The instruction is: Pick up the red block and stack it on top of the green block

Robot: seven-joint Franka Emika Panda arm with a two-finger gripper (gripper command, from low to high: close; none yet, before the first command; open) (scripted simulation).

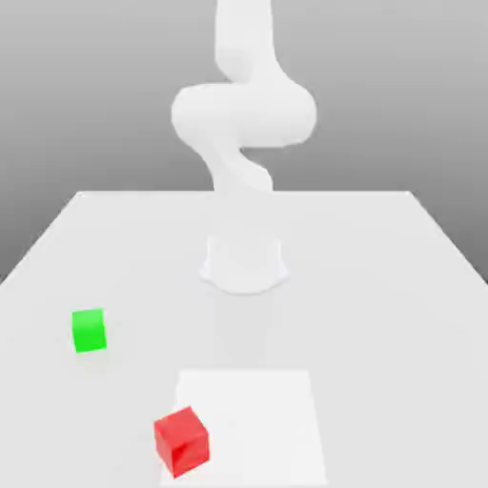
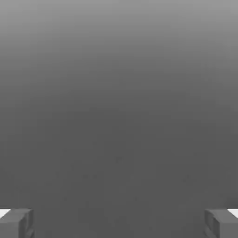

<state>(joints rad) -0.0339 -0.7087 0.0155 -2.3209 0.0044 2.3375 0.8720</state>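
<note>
The claw (image 2: 119,223), spread wide and empty, has no block between its fingers; the red block (image 1: 181,440) sits apart on the tabletop (image 1: 381,286).

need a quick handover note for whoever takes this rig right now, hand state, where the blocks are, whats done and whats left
Hand: open, holding nothing, its two grey fingertips spread wide apart.
Small red cube: resting on the white table, near the front edge in the exterior view, on the corner of a brighter white square patch.
Small green cube: on the table, further back and toward the exterior view's left, apart from the red one.
Done: nothing yet.
Left: grasp the red cube, lift it, set it on the green cube.
</note>
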